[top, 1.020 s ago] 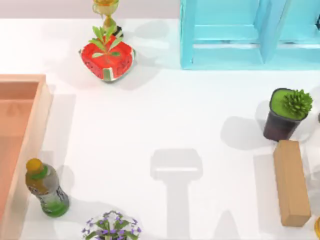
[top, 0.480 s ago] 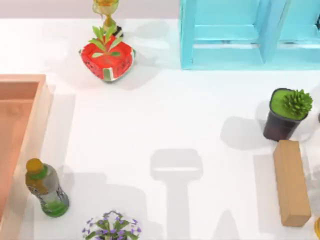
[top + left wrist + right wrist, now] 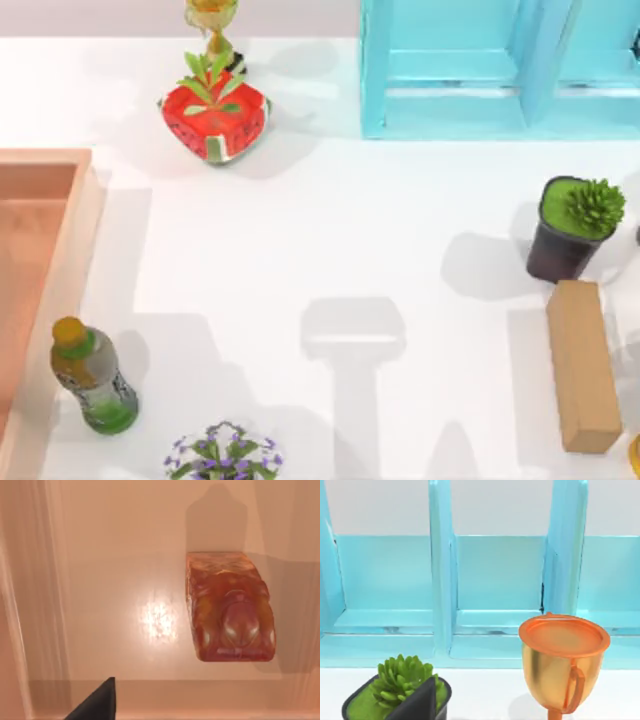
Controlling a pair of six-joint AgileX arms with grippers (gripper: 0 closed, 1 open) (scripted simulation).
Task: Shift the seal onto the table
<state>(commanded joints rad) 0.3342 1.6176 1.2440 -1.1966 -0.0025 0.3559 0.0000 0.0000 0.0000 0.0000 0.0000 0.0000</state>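
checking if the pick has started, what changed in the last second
Only a soft shadow changed: it spread across the table beside the green bottle, toward the top view's right. The bottle, salmon tray, wooden block and succulent pot stayed put.

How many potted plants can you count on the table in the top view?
3. The red watermelon pot stands at the far left-centre, the dark succulent pot at the right edge, and the purple flowers at the near edge, partly cut off.
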